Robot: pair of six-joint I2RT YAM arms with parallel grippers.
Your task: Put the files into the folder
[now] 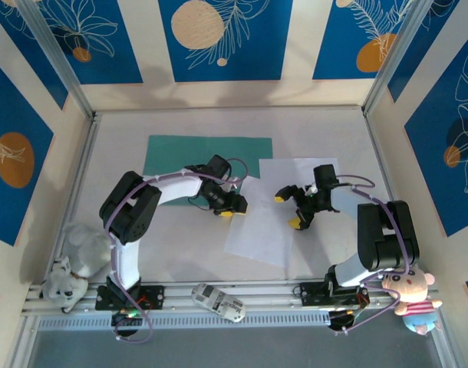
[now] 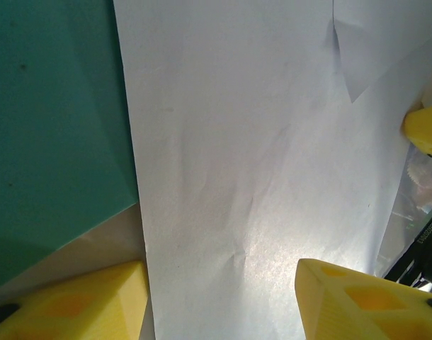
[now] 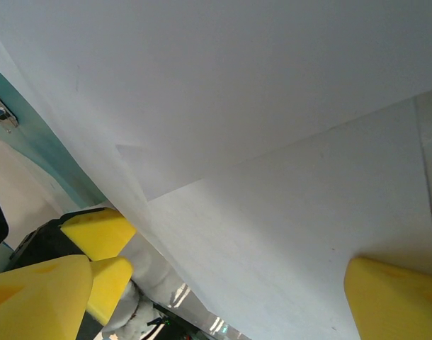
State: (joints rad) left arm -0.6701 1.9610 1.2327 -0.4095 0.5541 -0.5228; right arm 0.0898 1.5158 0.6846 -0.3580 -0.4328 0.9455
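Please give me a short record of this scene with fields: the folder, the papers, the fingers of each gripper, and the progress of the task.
folder: flat teal-green card folder, lying at the far side of the table, left of centre
files: thin white paper sheets, overlapping, on the table right of the folder
left gripper: fingers open, over the left edge of the sheets
right gripper: fingers open, over the sheets
progress: no sheet is in the folder yet
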